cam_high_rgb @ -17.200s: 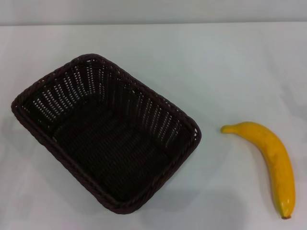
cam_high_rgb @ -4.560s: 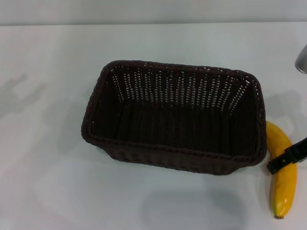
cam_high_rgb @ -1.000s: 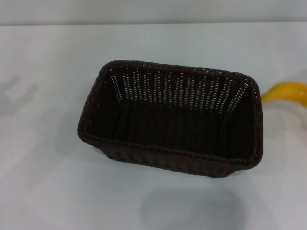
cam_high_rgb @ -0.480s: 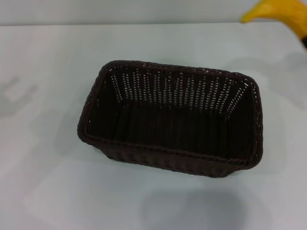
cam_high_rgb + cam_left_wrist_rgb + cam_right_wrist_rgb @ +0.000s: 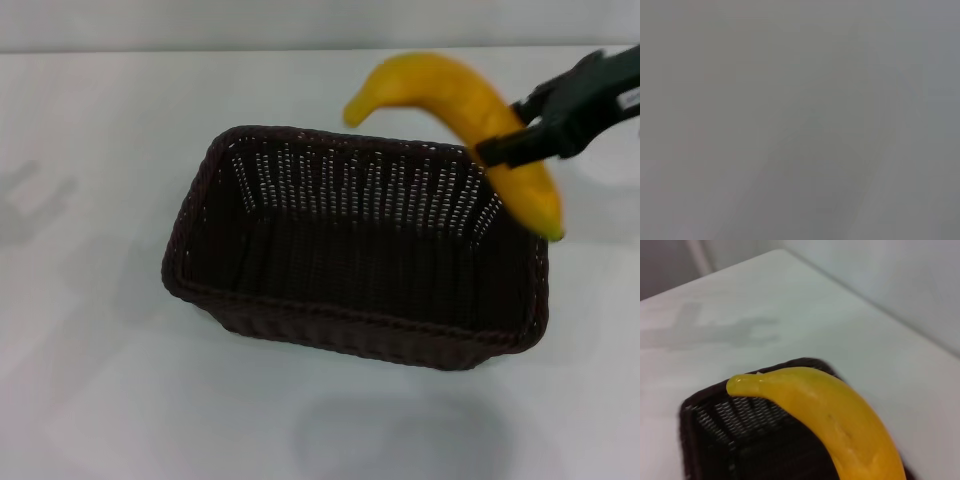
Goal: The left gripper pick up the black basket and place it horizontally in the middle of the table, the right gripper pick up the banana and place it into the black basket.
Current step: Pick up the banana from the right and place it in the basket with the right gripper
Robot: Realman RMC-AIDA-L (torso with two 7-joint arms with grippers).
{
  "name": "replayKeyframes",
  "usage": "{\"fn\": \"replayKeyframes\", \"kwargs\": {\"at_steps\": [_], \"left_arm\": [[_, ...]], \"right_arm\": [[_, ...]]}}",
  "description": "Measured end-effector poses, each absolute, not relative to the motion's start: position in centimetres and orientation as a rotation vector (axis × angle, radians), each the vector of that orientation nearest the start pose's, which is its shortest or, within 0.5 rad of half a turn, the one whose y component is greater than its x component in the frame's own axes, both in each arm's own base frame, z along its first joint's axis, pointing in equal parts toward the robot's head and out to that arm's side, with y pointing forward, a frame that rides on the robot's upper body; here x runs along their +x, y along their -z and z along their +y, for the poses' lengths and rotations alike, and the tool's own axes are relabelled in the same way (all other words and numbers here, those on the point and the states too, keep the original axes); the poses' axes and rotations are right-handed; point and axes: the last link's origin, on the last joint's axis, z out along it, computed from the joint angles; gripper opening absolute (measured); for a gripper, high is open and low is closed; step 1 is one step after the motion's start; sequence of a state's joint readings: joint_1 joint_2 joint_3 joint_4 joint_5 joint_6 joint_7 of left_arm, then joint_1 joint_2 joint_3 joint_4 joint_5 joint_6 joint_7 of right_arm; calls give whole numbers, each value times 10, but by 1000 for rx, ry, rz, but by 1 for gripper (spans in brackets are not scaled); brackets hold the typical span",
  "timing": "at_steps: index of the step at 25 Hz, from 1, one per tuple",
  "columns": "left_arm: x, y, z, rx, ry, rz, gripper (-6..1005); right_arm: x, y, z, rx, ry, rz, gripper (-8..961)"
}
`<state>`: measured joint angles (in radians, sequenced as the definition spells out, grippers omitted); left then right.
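Here we see the banana (image 5: 470, 120) held in the air above the far right corner of the basket (image 5: 355, 330), pinched near its middle by the closed fingers of the right gripper (image 5: 512, 130), which reaches in from the right over the white table (image 5: 90, 400).

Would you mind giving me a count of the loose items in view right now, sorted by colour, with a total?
Yellow: 1, the banana, held in the right gripper above the basket's far right corner.
Black: 1, the black basket, on the white table.
Total: 2.
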<state>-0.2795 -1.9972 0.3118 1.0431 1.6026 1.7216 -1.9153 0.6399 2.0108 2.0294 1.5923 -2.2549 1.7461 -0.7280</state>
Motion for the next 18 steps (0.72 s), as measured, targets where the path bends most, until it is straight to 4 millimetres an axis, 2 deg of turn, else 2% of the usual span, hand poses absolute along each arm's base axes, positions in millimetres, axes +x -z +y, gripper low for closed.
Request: {"fn": "replayKeyframes", "kwargs": {"at_steps": [6,12,18], "left_arm": [[-306,-188,275,-1994,1146,-821,773],[-312,-186,271,-1963,1186,-822,773],[-316,-189,261,-1936,1193,-795,773]], "right_arm": [[128,-53,356,-2879,-70,687,494],[131,-42,358,-2935,-172,662,495],[139,-31,362,-2934,-223,708,497]]}}
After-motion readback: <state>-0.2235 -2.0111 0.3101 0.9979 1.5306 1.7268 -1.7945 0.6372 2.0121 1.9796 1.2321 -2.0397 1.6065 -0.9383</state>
